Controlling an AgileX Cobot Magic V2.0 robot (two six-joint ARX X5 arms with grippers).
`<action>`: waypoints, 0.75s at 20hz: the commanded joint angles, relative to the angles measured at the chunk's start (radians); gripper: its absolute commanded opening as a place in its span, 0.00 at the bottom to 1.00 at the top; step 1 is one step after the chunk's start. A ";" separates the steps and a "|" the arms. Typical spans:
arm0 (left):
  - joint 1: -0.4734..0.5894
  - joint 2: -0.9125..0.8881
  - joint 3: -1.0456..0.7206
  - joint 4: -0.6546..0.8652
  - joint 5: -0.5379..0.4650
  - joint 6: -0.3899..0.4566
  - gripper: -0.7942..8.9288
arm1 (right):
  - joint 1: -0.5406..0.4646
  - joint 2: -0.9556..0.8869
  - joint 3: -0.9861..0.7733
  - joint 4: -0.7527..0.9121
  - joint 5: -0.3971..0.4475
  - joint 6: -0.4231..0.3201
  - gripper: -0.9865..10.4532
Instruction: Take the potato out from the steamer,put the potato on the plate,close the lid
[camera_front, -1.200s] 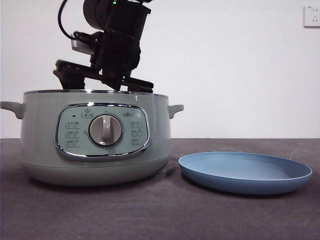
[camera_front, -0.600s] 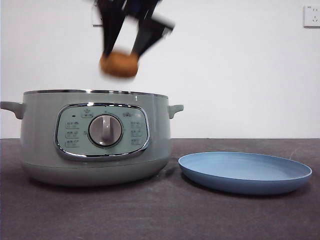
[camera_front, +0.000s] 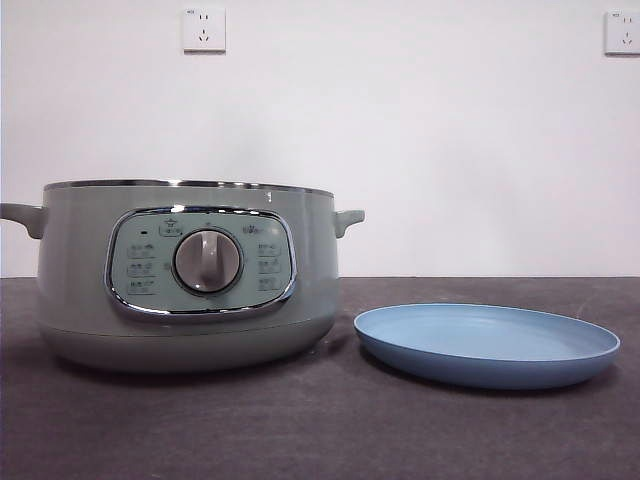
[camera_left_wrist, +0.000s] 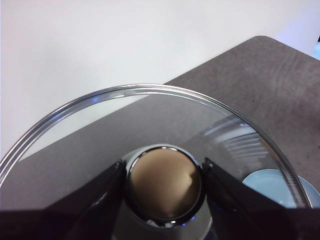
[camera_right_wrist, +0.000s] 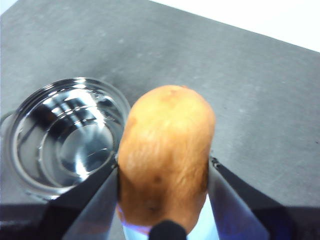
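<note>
The steamer (camera_front: 185, 275) sits on the dark table (camera_front: 320, 430), uncovered: sage-green body, chrome rim, grey knob at the centre of its front panel. From the right wrist view its shiny bare interior (camera_right_wrist: 62, 135) lies well below the camera. The plate (camera_front: 487, 343) rests just beside the steamer, light blue inside, darker blue outside; nothing shows on it.

The lid (camera_left_wrist: 150, 150) is off the steamer, held aloft. The left gripper (camera_left_wrist: 163, 187) is clamped on the lid's round knob (camera_left_wrist: 165, 184), one jaw on each side; the knob looks brownish here, probably from the lighting. A sliver of plate (camera_left_wrist: 272, 187) shows through the glass.

The right gripper (camera_right_wrist: 162, 190) grasps the potato (camera_right_wrist: 165, 155) between its jaws, high above the table. The potato is a smooth oval, orange-brown, paler yellow at its far end, with small dark specks.

Neither arm appears in the front view.
</note>
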 joint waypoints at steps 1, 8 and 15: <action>0.000 -0.013 0.013 -0.043 0.015 0.016 0.07 | -0.018 0.007 -0.020 -0.016 0.001 0.025 0.08; 0.000 -0.013 0.013 -0.047 0.016 0.016 0.07 | -0.021 0.015 -0.346 -0.015 -0.002 0.067 0.08; -0.001 -0.013 0.013 -0.047 0.016 0.015 0.07 | -0.022 0.019 -0.846 0.352 -0.003 0.089 0.08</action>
